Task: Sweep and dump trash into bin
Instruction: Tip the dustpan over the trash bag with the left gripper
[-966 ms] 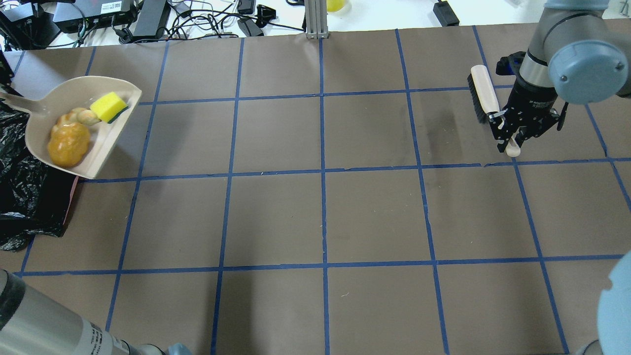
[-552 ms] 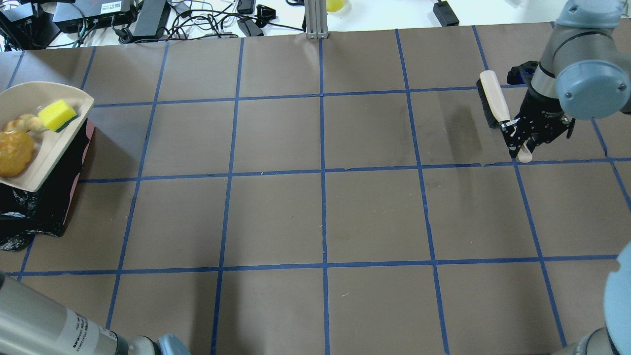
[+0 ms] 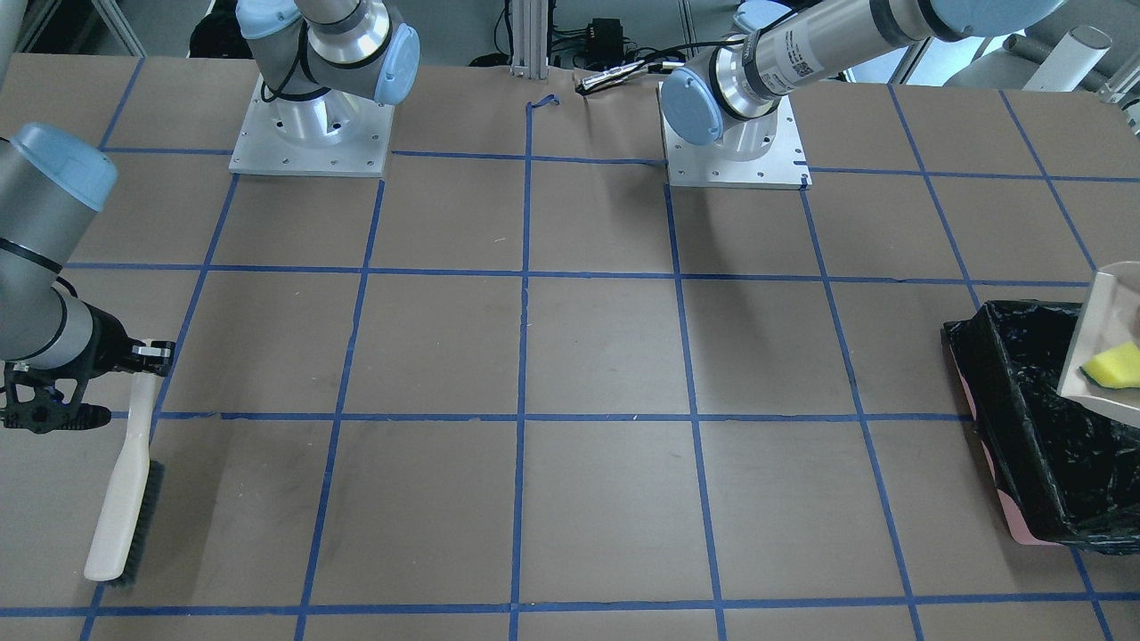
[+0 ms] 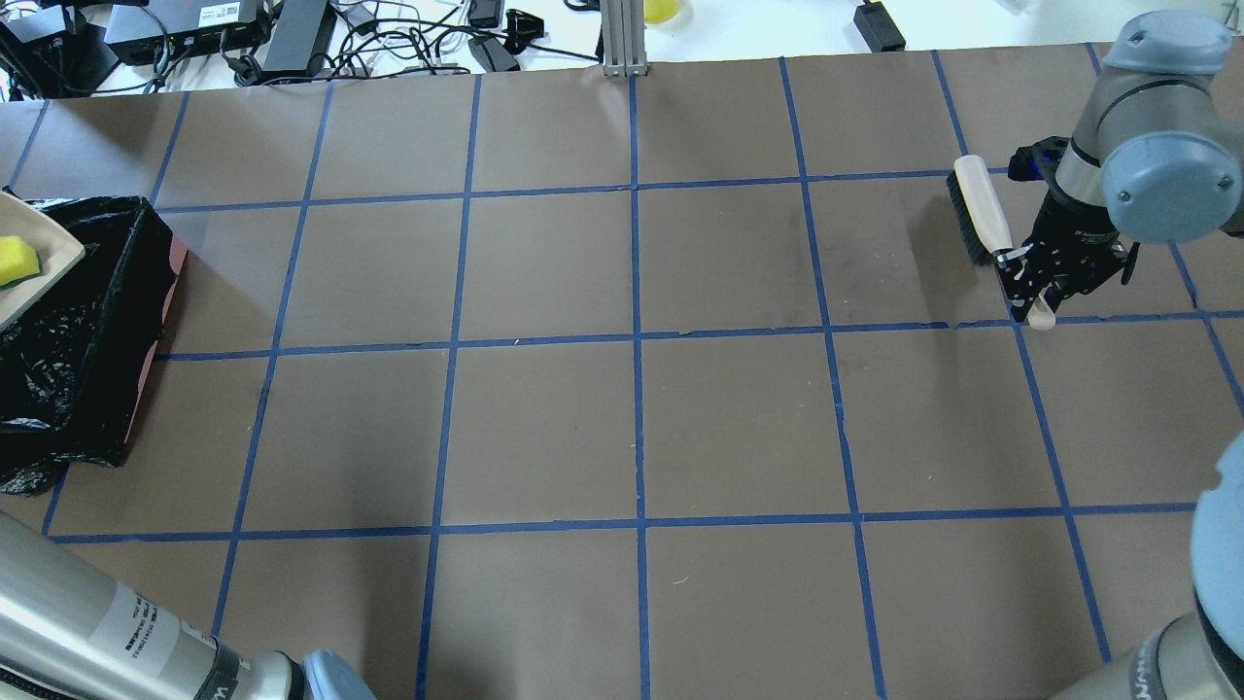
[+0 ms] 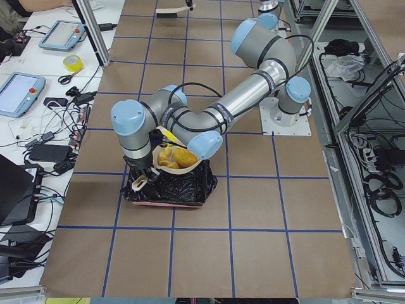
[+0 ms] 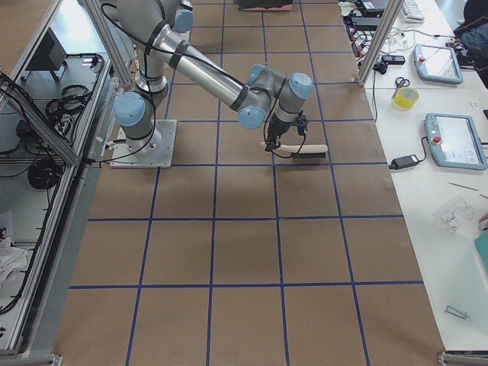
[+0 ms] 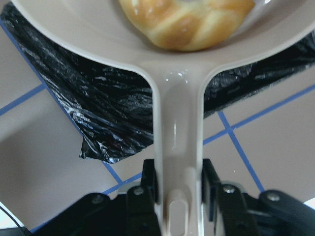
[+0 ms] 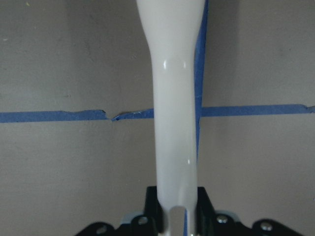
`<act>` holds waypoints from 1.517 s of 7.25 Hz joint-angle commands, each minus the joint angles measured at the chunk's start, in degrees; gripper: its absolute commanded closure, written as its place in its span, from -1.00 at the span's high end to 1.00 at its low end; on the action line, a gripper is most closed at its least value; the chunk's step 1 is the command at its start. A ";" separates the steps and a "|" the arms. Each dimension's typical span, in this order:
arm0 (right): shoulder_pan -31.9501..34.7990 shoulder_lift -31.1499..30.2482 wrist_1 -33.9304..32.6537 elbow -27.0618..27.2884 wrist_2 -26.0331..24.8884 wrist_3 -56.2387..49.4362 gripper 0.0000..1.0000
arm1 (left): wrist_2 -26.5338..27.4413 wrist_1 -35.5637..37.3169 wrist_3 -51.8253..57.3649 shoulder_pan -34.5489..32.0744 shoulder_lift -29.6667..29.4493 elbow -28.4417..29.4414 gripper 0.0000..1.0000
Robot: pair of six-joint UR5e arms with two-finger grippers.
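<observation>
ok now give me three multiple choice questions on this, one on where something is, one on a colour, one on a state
1. Where is the dustpan? A in the middle grid square; B held over the bin; C at the arm bases.
2. What colour is the bag lining the bin? A white; B blue; C black.
3. What is the right gripper doing? A shut on the brush handle; B open and empty; C shut on the dustpan.
Answers: B, the front view shows it overlapping the bin from above; C, the plastic is glossy black; A, the right wrist view shows fingers clamped on the white handle.
</observation>
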 commanded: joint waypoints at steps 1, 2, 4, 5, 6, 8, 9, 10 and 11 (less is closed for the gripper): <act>-0.04 1.32 -0.53 0.00 0.06 0.01 -1.00 | 2.07 5.56 5.20 -0.17 -1.37 0.25 -1.00; -0.12 2.20 -0.53 -0.08 -0.02 -0.08 -1.00 | 1.99 7.66 7.30 -0.44 -1.46 0.33 -1.00; -0.13 2.20 -3.06 -0.08 0.06 0.01 0.79 | 1.99 10.48 7.15 -0.88 -1.37 0.33 -1.00; -0.13 1.86 -3.17 -0.08 -0.11 0.53 1.00 | 1.99 13.02 7.14 -0.96 -1.28 0.25 -1.00; -0.04 1.68 -3.00 -0.08 -0.20 0.54 1.00 | 2.16 13.13 6.97 -1.66 -1.02 0.07 -1.00; -0.04 -1.63 2.15 -1.30 -2.47 0.88 1.00 | 2.16 19.94 7.23 -2.11 0.64 -4.91 -1.00; 0.14 -6.54 5.58 -2.01 -2.48 0.97 1.00 | 2.16 23.46 7.40 -2.11 1.43 -7.72 -1.00; 0.14 -10.93 9.01 -2.19 -2.22 1.67 1.00 | 2.16 24.89 7.41 -2.11 2.31 -9.06 -1.00; 0.49 -14.89 12.53 -2.28 -1.78 6.03 1.00 | 2.25 25.34 7.23 -2.20 2.67 -9.33 -1.00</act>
